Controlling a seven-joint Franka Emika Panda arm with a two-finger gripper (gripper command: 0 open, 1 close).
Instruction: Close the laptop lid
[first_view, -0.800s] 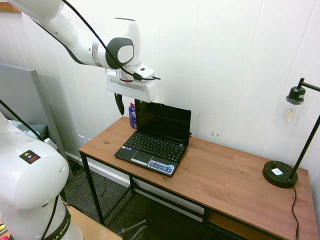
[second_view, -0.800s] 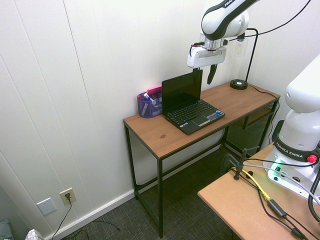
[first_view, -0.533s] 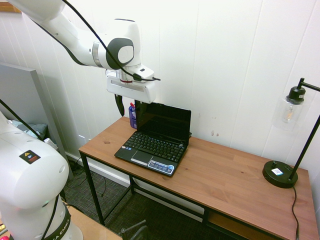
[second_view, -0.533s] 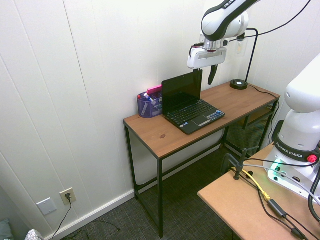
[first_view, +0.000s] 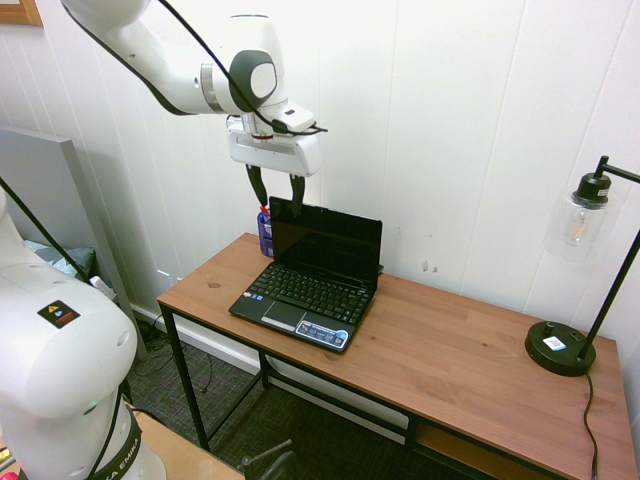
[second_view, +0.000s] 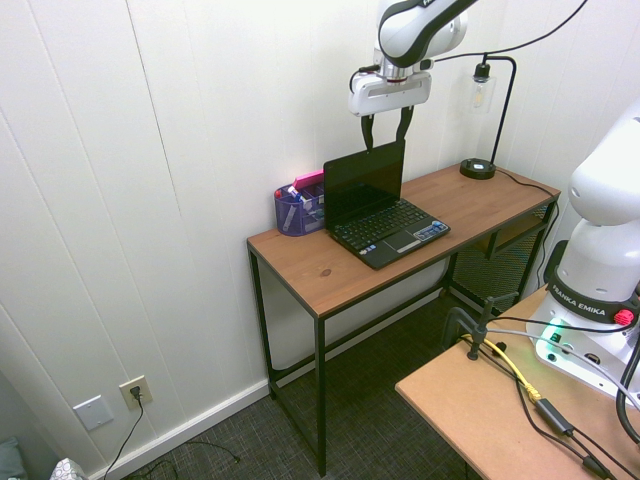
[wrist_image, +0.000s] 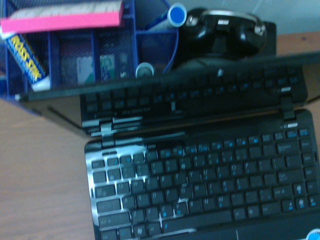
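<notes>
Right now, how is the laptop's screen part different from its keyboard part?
The laptop lid stands up, nearly upright; the keyboard base lies flat on the desk. The lid is a smooth, glossy panel; the base is covered in keys and has a blue sticker at its front edge. Both are black and joined at the hinge.

— Where are your cameras?
— Both exterior views look down at the desk (first_view: 450, 350) from opposite ends, sharing it; your wrist view looks down close onto the laptop (wrist_image: 200, 175).

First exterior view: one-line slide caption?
Open gripper points down just above the top edge of the upright laptop lid on a wooden desk, lamp at the far end.
</notes>
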